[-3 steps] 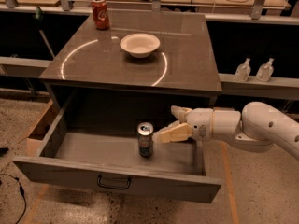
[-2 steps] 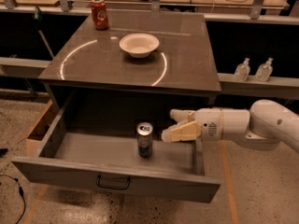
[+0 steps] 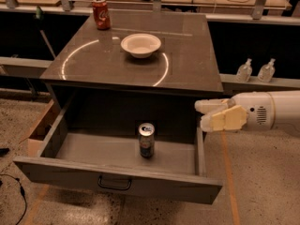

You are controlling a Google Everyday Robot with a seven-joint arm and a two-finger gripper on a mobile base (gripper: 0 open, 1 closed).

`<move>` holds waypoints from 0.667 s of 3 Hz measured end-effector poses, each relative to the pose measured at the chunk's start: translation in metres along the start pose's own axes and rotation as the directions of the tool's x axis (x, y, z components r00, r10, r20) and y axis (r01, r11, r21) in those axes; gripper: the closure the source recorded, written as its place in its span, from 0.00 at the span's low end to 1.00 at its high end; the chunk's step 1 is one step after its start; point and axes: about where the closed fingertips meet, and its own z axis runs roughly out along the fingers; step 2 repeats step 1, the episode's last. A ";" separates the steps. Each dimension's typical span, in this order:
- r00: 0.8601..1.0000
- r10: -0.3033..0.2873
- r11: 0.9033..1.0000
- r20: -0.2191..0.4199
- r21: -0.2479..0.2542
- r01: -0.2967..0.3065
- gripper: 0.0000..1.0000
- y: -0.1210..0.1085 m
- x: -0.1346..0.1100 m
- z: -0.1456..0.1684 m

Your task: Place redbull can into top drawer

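The redbull can (image 3: 146, 140) stands upright on the floor of the open top drawer (image 3: 61, 170), near its middle. The drawer is pulled out from under the grey cabinet and its dark bail handle (image 3: 114, 183) shows on the front. My gripper (image 3: 203, 115) is at the right, over the drawer's right side wall, well to the right of the can and above it. Its fingers (image 3: 224, 119) are apart and hold nothing.
On the cabinet top (image 3: 187, 69) stand a white bowl (image 3: 140, 45) and a red cola can (image 3: 101, 13) at the back left. Two clear bottles (image 3: 255, 70) stand on a ledge at the right. A cardboard box (image 3: 40, 128) lies left of the drawer.
My gripper has drawn back to the right and slightly up, away from the can. The can has stayed upright in the drawer.
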 end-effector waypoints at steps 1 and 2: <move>0.992 -0.109 0.974 -0.060 0.191 0.119 0.00 0.026 -0.009 -0.038; 0.992 -0.109 0.974 -0.060 0.191 0.119 0.00 0.026 -0.009 -0.038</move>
